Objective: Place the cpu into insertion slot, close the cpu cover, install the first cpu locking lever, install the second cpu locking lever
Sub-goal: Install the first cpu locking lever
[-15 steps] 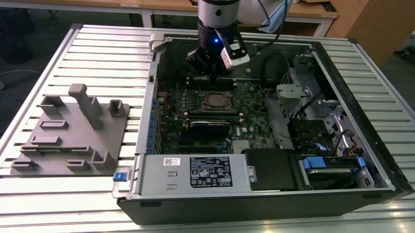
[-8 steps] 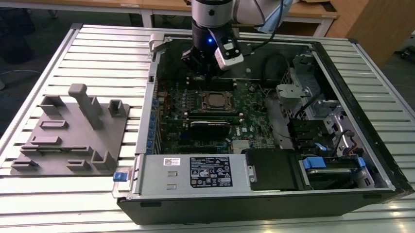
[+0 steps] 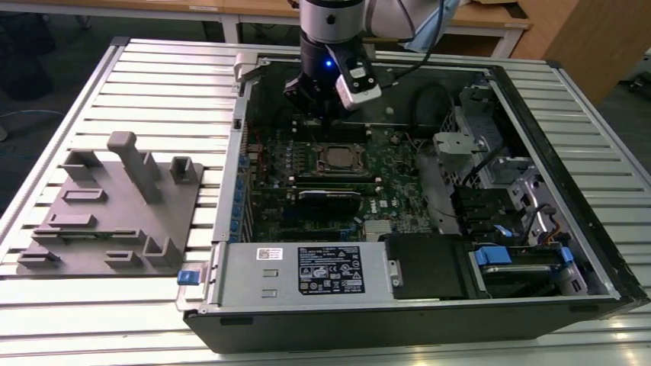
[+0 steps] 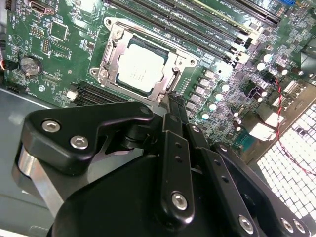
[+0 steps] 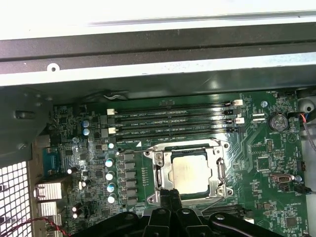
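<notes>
The cpu [image 4: 140, 67] lies flat in the insertion slot [image 4: 109, 30] on the green motherboard, its pale metal top showing. The silver cpu cover [image 4: 168, 64] is down around it, framing the chip. In the first wrist view the cpu [image 5: 191, 173] sits inside the cover [image 5: 216, 154] as well. My gripper [image 4: 173, 102] is shut with nothing between its black fingers, and its tip [image 5: 170, 193] hovers at the socket's edge. From the exterior view the gripper [image 3: 317, 116] hangs just behind the socket [image 3: 341, 158]. I cannot tell how the locking levers stand.
Long black memory slots [image 5: 170, 118] run beside the socket. The open computer case [image 3: 428, 305] lies on a slatted metal table [image 3: 152, 69], with drive bays and cables at the exterior view's right. A grey fixture block [image 3: 112, 206] stands at the exterior view's left.
</notes>
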Available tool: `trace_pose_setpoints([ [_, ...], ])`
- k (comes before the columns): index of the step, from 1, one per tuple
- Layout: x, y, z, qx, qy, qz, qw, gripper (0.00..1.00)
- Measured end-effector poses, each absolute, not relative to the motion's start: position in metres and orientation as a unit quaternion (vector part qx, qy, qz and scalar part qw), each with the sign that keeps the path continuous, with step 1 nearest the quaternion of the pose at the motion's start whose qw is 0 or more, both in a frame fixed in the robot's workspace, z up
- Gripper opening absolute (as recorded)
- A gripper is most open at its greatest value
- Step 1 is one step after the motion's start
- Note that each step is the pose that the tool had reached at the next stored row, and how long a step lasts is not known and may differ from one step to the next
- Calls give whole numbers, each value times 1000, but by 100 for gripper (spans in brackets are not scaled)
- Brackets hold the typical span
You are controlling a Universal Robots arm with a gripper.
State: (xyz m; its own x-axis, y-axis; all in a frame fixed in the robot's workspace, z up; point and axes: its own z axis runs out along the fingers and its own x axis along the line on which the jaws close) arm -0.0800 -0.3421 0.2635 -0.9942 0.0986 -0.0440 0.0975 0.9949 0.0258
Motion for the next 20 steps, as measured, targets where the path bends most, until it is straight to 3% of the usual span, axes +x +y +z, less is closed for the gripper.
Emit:
trace_pose_setpoints([
  [7,-80,-342,263,49,999,11,7,10],
  [20,-88,-342,263,49,999,11,7,10],
])
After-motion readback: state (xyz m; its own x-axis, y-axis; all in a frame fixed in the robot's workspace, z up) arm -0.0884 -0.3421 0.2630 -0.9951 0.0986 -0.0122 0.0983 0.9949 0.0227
